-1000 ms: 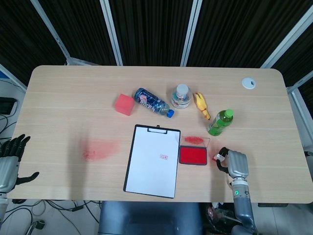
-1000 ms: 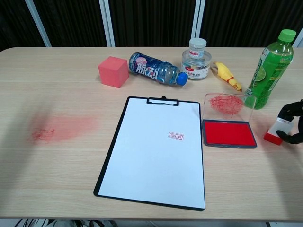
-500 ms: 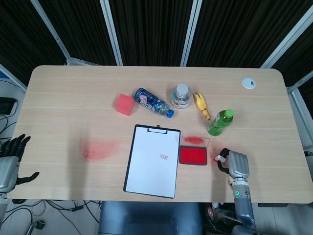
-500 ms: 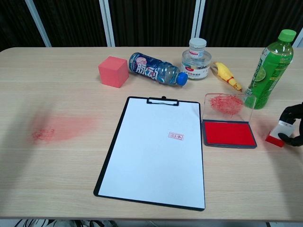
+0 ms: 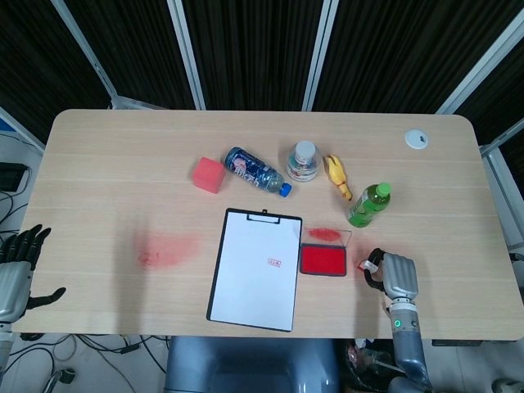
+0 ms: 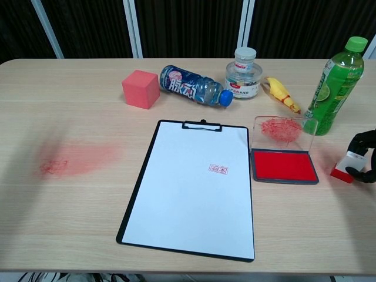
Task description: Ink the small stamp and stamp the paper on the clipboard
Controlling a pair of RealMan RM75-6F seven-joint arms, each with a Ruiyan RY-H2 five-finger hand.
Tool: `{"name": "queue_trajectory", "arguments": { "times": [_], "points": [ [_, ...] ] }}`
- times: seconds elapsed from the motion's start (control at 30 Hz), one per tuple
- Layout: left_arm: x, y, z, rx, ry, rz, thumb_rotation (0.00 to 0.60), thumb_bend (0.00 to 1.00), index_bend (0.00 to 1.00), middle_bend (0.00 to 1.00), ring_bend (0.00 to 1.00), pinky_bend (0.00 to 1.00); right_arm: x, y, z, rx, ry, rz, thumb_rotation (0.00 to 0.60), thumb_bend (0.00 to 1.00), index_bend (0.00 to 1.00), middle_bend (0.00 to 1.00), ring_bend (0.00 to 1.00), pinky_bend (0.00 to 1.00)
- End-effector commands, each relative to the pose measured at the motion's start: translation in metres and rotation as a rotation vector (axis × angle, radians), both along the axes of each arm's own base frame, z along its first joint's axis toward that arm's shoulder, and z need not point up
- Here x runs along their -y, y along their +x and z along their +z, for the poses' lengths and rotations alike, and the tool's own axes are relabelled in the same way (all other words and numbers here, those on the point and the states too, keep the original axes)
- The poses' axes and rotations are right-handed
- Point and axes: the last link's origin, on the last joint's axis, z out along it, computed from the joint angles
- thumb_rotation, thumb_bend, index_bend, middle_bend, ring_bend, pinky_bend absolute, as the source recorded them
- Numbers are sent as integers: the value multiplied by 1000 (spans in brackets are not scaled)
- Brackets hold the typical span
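Beside the ink pad (image 6: 284, 165), my right robot hand (image 5: 393, 276) pinched the small stamp (image 6: 344, 165) on the surface (image 6: 70, 223); my left robot hand (image 5: 18, 266) stayed spread, holding nothing.

The right hand (image 6: 365, 154) is cut off by the chest view's right edge, so only dark fingertips show around the stamp (image 6: 344, 166). The left hand (image 5: 18, 266) runs off the head view's left edge. The red mark (image 6: 218, 169) on the paper is too small to read.
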Motion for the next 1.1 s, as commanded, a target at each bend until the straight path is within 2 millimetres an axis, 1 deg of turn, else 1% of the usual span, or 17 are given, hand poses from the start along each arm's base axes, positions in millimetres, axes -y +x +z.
{"name": "queue_trajectory", "arguments": {
  "times": [0.03, 0.77, 1.1],
  "points": [
    [0, 0, 0, 1, 0, 0, 600, 13, 0, 0, 0, 0, 0, 0, 0, 0, 3, -2, 600, 411, 774, 563, 582, 716],
    [0, 1, 0, 4, -1, 0, 600, 13, 0, 0, 0, 0, 0, 1, 3, -6, 26, -15, 600, 409, 652, 490, 542, 716],
    [0, 1, 0, 4, 0, 0, 600, 13, 0, 0, 0, 0, -2, 0, 2, -14, 50, -27, 600, 409, 581, 446, 522, 716]
  ]
}}
